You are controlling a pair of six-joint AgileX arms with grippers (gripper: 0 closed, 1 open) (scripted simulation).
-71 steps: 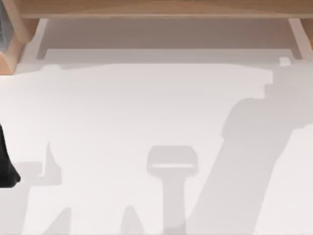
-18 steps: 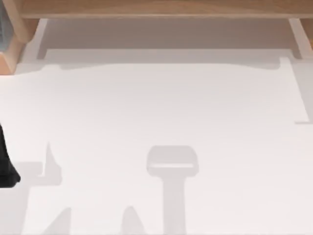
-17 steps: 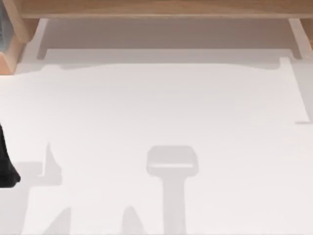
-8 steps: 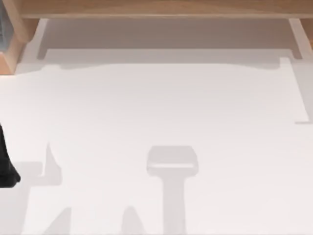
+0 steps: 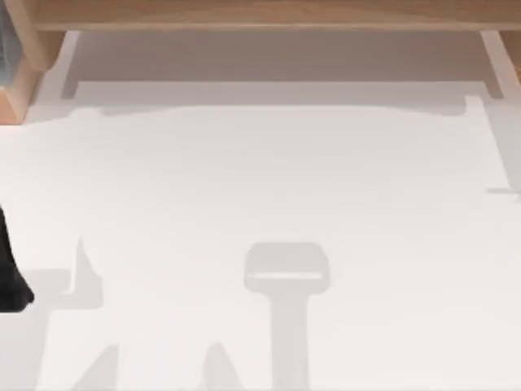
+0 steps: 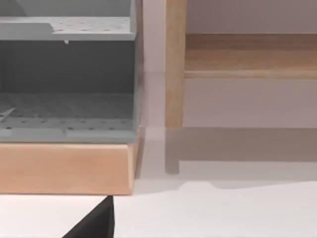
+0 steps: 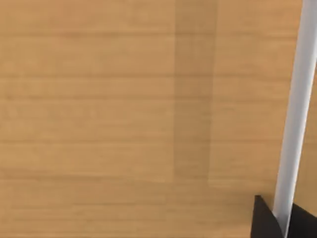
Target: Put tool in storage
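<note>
Black-fingered, the right gripper seems pinched narrowly on a pale bar, probably the tool, though little of the grip shows. It hangs close against a wooden panel. Its broad shadow has left the table toward three o'clock, so the carry to storage looks under way; the left arm sits parked at nine o'clock.

Table matt white – shelf frame pale smooth wood.
</note>
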